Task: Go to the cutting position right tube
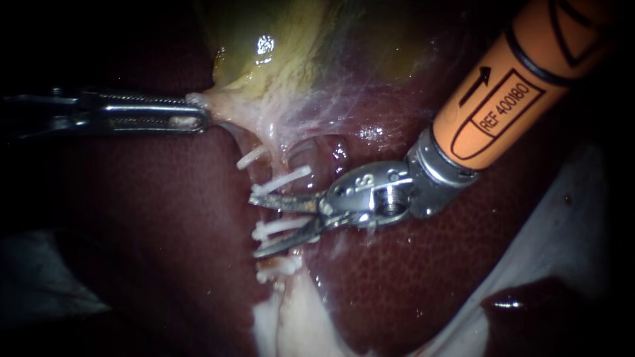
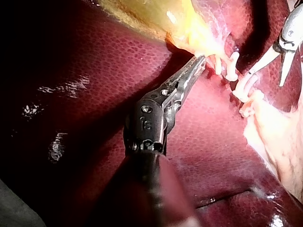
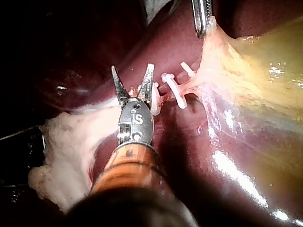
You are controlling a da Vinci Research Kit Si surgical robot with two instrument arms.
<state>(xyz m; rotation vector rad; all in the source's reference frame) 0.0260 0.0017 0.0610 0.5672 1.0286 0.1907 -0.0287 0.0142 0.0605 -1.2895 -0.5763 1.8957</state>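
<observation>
- Right now my left instrument has its jaws clamped on the gallbladder's pale edge.
- My right instrument sits at the clipped tube, blades spread wide, a white clip between them.
- The approach looks nearly done. What's left, I'd judge, is settling the blades between clips.

instruments: 2 (left instrument, right instrument) | clips: 4 | gallbladder: 1 | liver: 1
</observation>
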